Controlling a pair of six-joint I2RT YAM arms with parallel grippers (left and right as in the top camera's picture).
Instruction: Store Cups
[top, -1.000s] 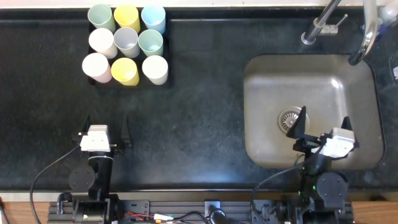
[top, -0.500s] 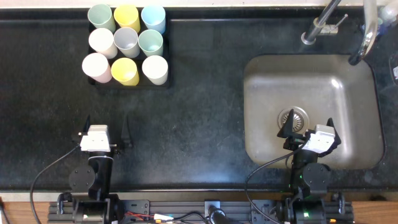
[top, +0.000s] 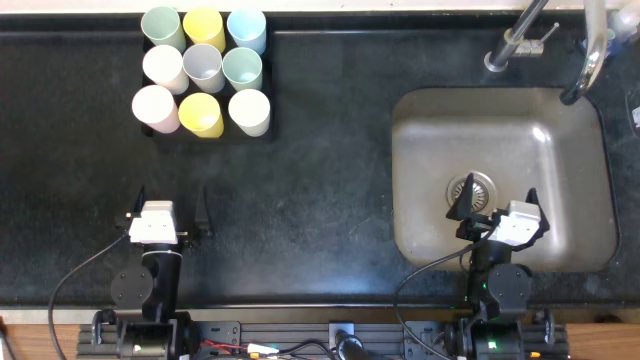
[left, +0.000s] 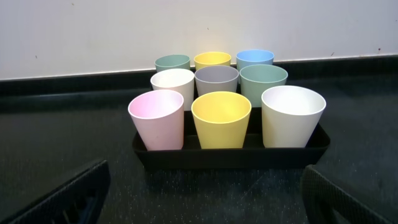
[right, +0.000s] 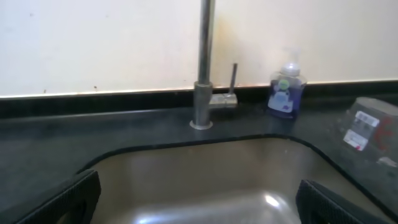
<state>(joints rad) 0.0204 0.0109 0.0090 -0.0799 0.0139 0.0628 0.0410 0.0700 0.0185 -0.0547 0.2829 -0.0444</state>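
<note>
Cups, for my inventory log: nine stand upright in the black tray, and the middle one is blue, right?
No. The middle cup is grey, not blue, as the left wrist view shows. Nine do stand upright in the black tray.

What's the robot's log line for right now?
cups: nine in tray | left end effector: open, empty | right end effector: open, over sink

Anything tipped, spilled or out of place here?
Nothing stands out. All nine cups stand upright in the black tray, three rows of three, none tipped or stacked. No spill shows on the counter.
</note>
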